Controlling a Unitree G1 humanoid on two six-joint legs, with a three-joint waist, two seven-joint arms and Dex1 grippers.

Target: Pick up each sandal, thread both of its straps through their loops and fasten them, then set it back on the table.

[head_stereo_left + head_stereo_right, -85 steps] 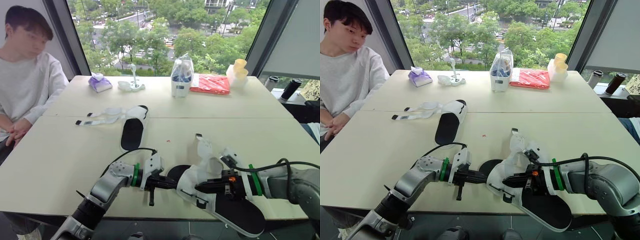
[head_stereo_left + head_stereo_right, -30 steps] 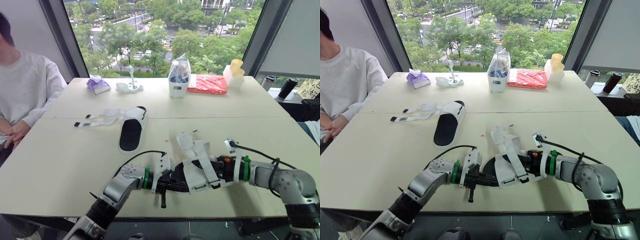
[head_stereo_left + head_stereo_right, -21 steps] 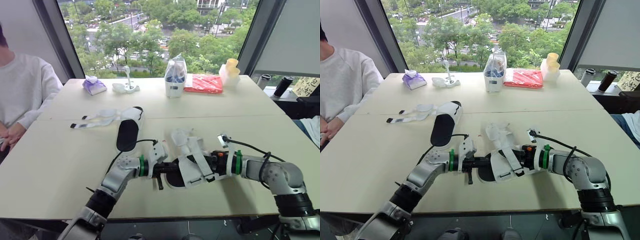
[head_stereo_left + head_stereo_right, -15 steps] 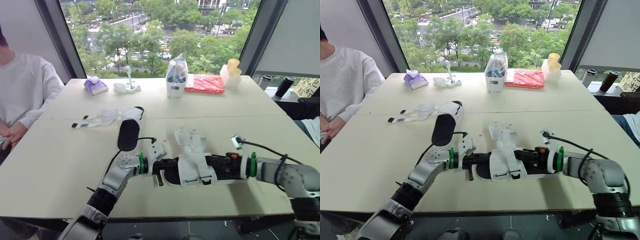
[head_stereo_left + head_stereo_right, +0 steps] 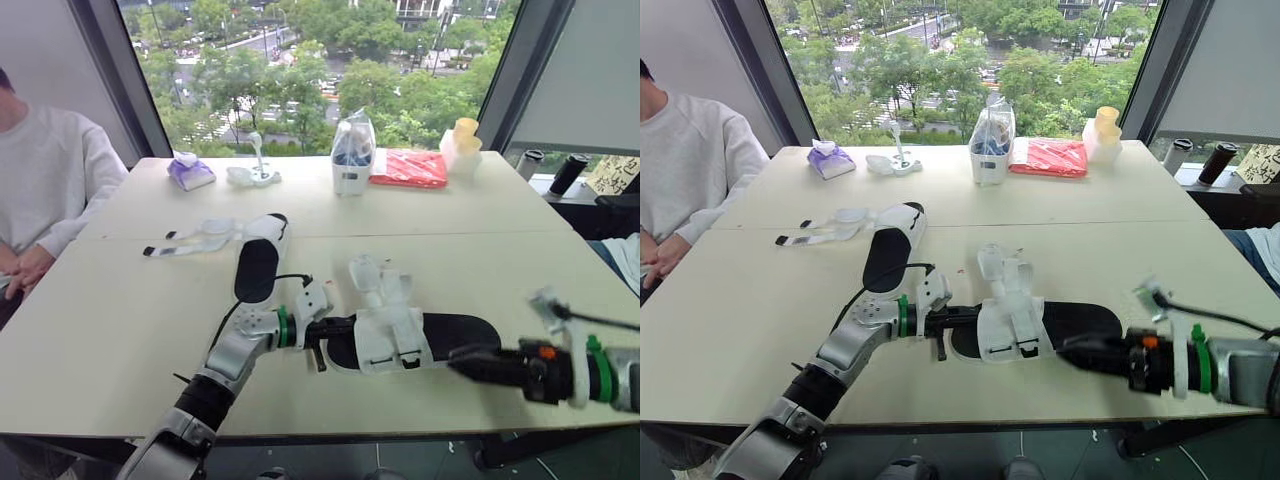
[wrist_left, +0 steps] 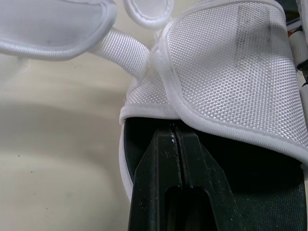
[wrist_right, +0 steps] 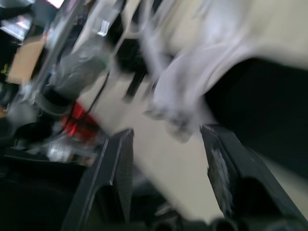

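- The right end effector is released: its two black fingers stand well apart with nothing between them. Its forearm lies low over the near edge of the bench, coming in from the robot's right and pointing left.
- Just ahead of its fingertips is the black heel of the near sandal. I cannot tell whether they touch.
- That sandal lies flat on the bench, sole down, between the two end effectors. White mesh straps cross its middle, and I cannot tell whether they are fastened.
- The left end effector is clenched. Its fingers are pressed together, with the tips on the black footbed at the hem of the white mesh. Its arm reaches forward and inward, elbow low, wrist level with the toe.
- Beyond the left end effector lies the second sandal, sole down. Its straps are spread loose on the bench to its left.
- Farther off stand a clear bag and a red packet.
- A person sits at the far left.
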